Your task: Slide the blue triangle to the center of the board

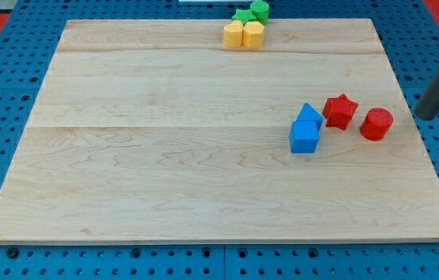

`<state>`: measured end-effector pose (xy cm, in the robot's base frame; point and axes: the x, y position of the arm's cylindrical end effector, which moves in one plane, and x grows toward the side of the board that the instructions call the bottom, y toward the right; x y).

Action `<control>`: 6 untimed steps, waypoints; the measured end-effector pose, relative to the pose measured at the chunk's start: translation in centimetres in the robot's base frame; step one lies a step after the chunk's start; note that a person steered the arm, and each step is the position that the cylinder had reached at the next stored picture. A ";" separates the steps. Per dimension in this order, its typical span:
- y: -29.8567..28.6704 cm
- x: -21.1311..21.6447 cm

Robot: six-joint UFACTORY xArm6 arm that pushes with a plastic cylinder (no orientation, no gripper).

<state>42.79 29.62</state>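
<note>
Right now I am looking at a pale wooden tabletop (165, 155), smooth, with faint grain and long plank seams, lying on a blue pegboard (1, 62) dotted with holes. I am taking the blue cube (304, 138) as my landmark. The blue triangle (309, 115), a small matte wedge, is sitting just above the cube toward the view's top and touching it, so both are lying right of the board's middle. To the cube's upper right, a red star-shaped block (339, 111) is standing close beside the triangle; I cannot tell whether they touch. Further right of the cube, a red cylinder (376, 124) is resting slightly apart from the star.

Far above and left of the cube, at the tabletop's top edge, two yellow blocks (243, 35) with rounded faceted sides are sitting pressed side by side, and two green blocks (252, 12) are crowding just behind them, partly past the edge.

My tip (423, 115) is hanging well right of the cube, beyond the cylinder, at the tabletop's right edge and touching no block. This arm is carrying no claw, only the dark rod, so there is no open or closed state to report.

Left of the cube, the wood is lying wide and bare toward the centre.
</note>
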 end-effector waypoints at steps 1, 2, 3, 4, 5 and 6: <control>-4.4 0.0; -9.6 0.3; -15.4 0.9; -21.5 1.1; -26.9 1.1; -27.7 1.1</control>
